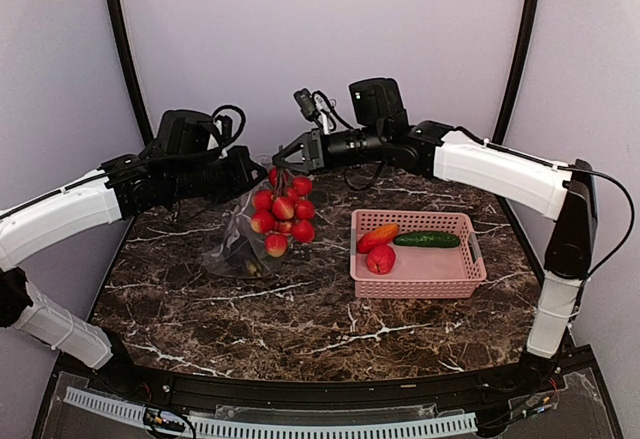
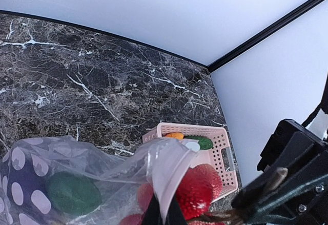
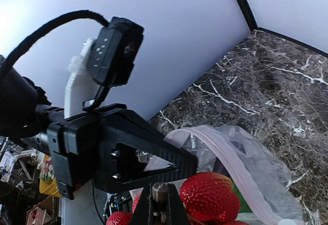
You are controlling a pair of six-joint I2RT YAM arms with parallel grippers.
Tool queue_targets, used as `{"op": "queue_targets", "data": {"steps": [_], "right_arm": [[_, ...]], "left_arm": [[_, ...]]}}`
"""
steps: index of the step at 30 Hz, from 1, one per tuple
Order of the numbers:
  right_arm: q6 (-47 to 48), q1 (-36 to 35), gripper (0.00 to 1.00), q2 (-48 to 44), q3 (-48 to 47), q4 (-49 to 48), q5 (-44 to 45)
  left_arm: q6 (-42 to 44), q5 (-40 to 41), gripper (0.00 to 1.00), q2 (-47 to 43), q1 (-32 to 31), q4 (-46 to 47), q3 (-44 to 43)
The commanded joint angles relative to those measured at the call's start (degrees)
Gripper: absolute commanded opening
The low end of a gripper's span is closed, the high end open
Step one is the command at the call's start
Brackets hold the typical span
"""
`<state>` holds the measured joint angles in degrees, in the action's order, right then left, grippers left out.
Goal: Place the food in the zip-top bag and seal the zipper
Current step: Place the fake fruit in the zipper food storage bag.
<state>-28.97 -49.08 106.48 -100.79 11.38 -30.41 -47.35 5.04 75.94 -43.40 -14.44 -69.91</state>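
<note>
Right hand (image 1: 284, 162) was clamped on the berry bunch (image 1: 283, 217), dangling it at the zip-top bag (image 1: 232, 247) left of the basket (image 1: 430, 269). Left hand (image 1: 257, 174) pinched the bag's mouth up, presumably to hold it open.

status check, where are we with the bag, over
Left gripper shut on zip-top bag mouth. Right gripper shut on berry cluster, hanging at bag mouth. Green pepper bagged; cucumber, orange-red piece in basket. Grippers crowd the mouth.
</note>
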Motion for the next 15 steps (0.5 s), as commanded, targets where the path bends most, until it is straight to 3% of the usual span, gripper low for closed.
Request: {"op": "queue_targets", "data": {"steps": [1,6,9,12,15], "right_arm": [[-0.04,-0.65,0.00,-0.55,-0.19,-8.29,-9.94],[2.32,-0.97,0.00,-0.45,0.98,-11.11,-16.52],[3.45,-0.45,0.00,-0.30,1.74,-10.74,-14.29],[0.82,1.58,0.00,0.12,3.36,-11.08,-13.03],[-4.97,3.29,0.00,1.16,6.29,-18.28,-17.44]], "left_arm": [[1.20,-1.84,0.01,0.41,-0.34,2.10,0.38],[2.62,-1.88,0.01,0.15,-0.33,1.94,0.28],[3.70,-3.12,0.01,0.00,-0.32,2.09,-0.41],[5.45,-4.71,0.01,-0.25,-0.33,2.17,-0.85],[6.75,-6.69,0.01,-0.98,-0.31,3.20,-0.30]]}}
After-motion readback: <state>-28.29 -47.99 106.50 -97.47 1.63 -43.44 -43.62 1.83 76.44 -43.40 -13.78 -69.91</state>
